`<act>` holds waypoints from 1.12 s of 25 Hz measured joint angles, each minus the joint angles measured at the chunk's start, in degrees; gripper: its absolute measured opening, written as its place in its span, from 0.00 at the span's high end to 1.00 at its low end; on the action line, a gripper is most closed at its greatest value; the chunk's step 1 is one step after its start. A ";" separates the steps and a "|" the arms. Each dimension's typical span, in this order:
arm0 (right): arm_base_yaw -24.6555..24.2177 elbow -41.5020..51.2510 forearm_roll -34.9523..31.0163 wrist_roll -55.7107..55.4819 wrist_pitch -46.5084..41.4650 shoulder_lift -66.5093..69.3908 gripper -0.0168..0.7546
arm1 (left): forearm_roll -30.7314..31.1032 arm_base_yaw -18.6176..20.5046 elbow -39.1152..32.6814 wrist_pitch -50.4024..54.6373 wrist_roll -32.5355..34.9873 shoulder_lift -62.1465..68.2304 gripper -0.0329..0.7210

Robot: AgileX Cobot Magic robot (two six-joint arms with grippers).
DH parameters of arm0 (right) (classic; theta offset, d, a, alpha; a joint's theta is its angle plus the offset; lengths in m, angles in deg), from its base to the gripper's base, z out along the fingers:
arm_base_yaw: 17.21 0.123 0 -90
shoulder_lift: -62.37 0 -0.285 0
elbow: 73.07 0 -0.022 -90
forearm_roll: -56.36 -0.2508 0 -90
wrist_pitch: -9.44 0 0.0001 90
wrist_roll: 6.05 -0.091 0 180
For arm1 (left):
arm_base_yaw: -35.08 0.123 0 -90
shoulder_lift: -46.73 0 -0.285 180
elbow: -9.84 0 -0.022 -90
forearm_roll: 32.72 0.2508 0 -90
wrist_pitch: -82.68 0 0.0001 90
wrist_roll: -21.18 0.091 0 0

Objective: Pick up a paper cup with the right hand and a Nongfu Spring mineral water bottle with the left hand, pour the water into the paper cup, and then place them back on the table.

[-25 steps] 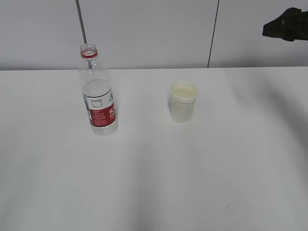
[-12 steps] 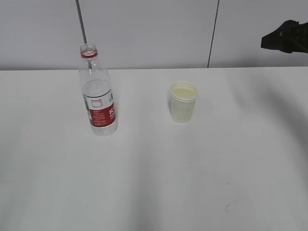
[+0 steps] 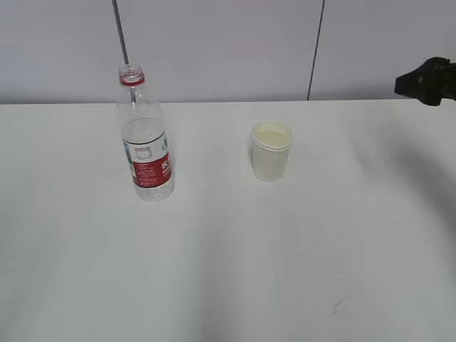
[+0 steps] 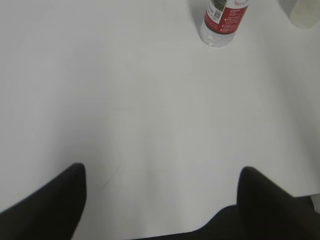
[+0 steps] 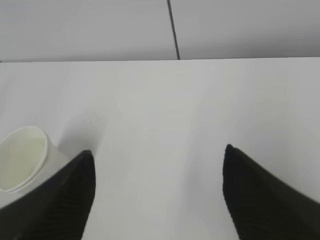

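The Nongfu Spring bottle stands upright on the white table at the left, uncapped, with water in its lower half. Its base also shows at the top of the left wrist view. The paper cup stands upright right of the bottle, empty inside; it shows at the left edge of the right wrist view. My right gripper is open and empty, raised to the right of the cup, and only its tip shows in the exterior view. My left gripper is open and empty, well short of the bottle.
A grey panelled wall with dark vertical seams stands behind the table's far edge. A faint dark mark lies on the table near the front right.
The right arm's black tip has drawn back to the right and a little lower at the frame's edge. The bottle and cup have not moved.
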 joint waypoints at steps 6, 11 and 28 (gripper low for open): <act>0.00 8.41 -13.44 11.91 -3.07 -4.76 0.22 | 0.00 0.00 0.00 -0.05 0.00 0.00 0.21; 0.11 15.23 -23.50 21.15 -4.66 -8.83 0.22 | 0.00 0.00 0.00 -0.07 0.00 0.00 0.21; 10.99 24.93 -63.99 60.18 -25.47 -18.03 0.22 | 0.00 0.00 0.00 -0.11 0.00 0.00 0.21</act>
